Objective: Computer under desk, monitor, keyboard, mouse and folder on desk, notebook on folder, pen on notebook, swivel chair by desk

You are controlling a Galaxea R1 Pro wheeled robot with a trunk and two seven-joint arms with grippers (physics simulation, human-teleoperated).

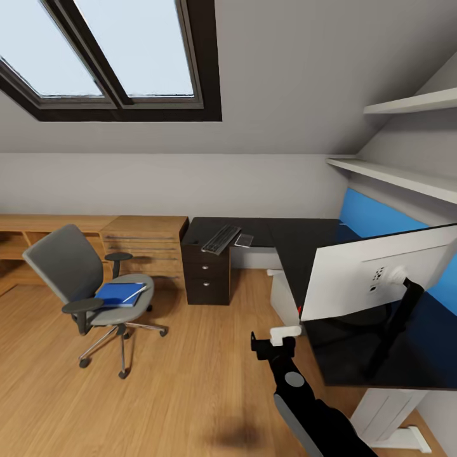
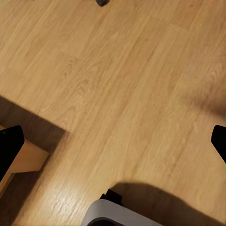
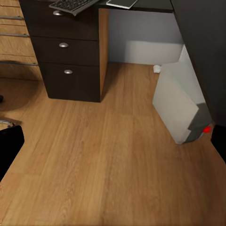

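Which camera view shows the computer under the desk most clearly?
The right wrist view: the computer stands on the floor under the desk, its light grey side and darker end plain. In the head view only a pale part of it shows beside the desk's edge. The left wrist view looks at wooden floor.

Your right arm (image 1: 317,416) shows in the head view as a black shell with grey panels and a round grey cap at one joint. A small white block sits near its far end, above a black bracket. In both wrist views your claw fingers (image 3: 9,148) are plain black, rounded shapes at the frame edges, with no markings readable.
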